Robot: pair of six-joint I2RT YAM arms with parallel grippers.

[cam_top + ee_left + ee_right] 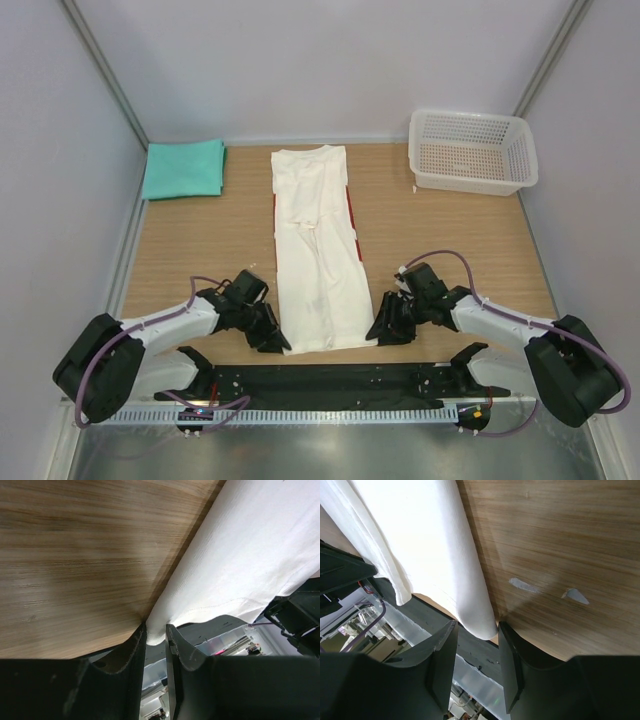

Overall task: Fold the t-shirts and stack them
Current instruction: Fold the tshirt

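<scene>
Checking the white shirt: it lies flat in the middle of the counter as a long narrow strip. Its long axis runs from the arms straight toward the far wall, one short end right at them. Your left fingers pinch the near-left corner, cloth filling the gap. Your right fingers straddle the near-right corner (rolled edge sits between them, cannot tell if clamped). Both arms are equally near, one per corner. The next fold likely carries that near end toward the far one. The teal shirt sits folded far left, well apart.
</scene>
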